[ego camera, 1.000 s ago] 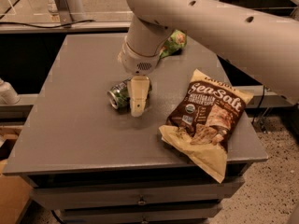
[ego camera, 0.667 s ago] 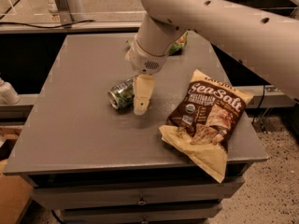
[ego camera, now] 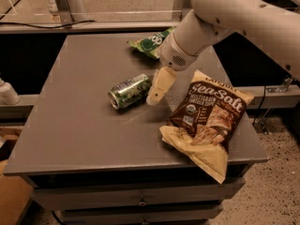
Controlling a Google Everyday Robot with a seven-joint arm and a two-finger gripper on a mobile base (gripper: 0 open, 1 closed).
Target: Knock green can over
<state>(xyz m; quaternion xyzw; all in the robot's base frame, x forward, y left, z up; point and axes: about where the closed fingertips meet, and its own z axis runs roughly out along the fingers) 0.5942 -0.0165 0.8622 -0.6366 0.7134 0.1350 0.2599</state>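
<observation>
One light-green metal drink can (ego camera: 130,91) lay sideways just left of my open gripper (ego camera: 153,97), long axis pointing at it.

green can (ego camera: 130,91) on its side, leafy print, silver end lower left; jaws just beside other end

The grey table (ego camera: 70,125) is viewed from above and in front, at close range, and most of the frame is filled by it. The arm (ego camera: 243,18) is shown extending from the upper right, with the gripper (ego camera: 154,96) placed near frame centre.
</observation>
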